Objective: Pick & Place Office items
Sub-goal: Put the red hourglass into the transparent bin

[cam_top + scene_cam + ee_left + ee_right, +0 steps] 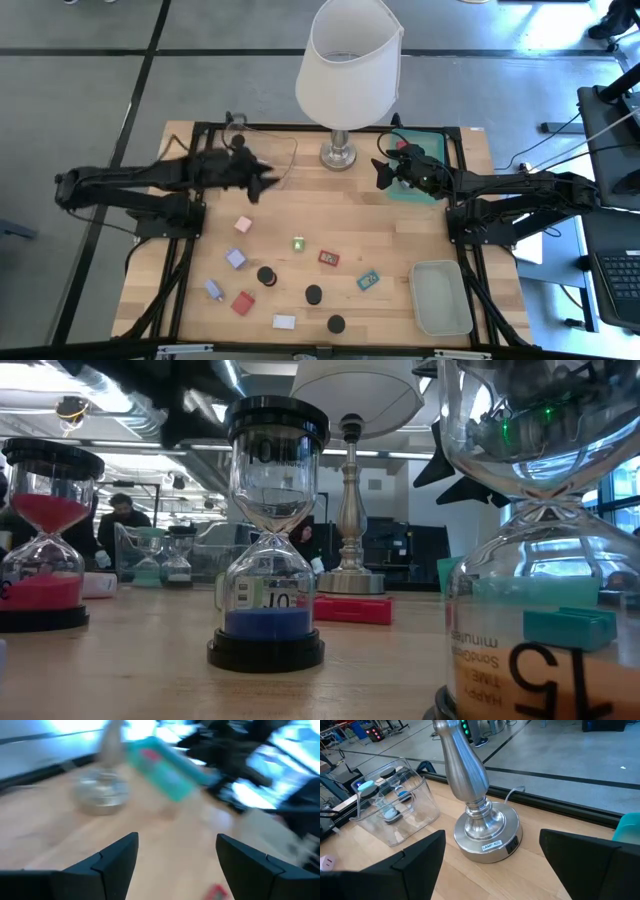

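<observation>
Most of the sorting appears to be left undone. About a dozen office items [299, 243] are seen scattered on the bare desk [400, 230], all well in front of both grippers: black round caps, a lavender block, a pink one, a white one, red pieces and a small teal one.

The left gripper [268, 179] is held above the desk's rear left part, its fingers spread with nothing between them, as the left wrist view shows. The right gripper [383, 172] is poised just beside the teal tray [408, 190] at the rear right, jaws also spread and empty.

Three containers can be made out. In the teal tray, just beyond the right gripper, something red is visible; more cannot be told, since the arm covers most of it. The pale green tray [441, 297], far in front of the right gripper near the desk's edge, looks empty. The clear bin [395, 807], seen past the lamp [347, 75] from the right wrist view, holds a few small hourglass-shaped items with dark caps.
</observation>
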Controlling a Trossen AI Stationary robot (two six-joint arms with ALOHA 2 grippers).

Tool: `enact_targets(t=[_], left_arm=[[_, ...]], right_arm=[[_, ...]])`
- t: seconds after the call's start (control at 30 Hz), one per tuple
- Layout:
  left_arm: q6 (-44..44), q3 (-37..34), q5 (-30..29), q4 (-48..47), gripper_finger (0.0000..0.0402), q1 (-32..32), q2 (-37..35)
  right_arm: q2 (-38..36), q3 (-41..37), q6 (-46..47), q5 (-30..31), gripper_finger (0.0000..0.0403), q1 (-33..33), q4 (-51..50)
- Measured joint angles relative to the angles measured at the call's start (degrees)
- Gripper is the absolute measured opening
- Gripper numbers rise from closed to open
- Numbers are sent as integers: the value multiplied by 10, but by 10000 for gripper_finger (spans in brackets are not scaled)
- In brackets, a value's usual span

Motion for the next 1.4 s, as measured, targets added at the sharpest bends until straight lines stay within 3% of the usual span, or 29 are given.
enact_targets(t=[0.23,0.4,0.5,0.67,1.0,1.23,1.4], left_arm=[[135,-33,-6,211,265,-149,102],[292,-33,-73,331,265,-230,207],[318,-14,-105,346,265,-255,263],[255,52,-107,267,265,-273,324],[217,242,-106,-88,265,-291,394],[77,272,-88,-175,265,-291,406],[24,279,-66,-219,265,-294,406]], right_arm=[[0,0,0,0,327,0,0],[0,0,0,0,327,0,0],[0,0,0,0,327,0,0],[0,0,0,0,327,0,0],[0,0,0,0,327,0,0],[0,0,0,0,327,0,0],[0,0,0,0,327,0,0]])
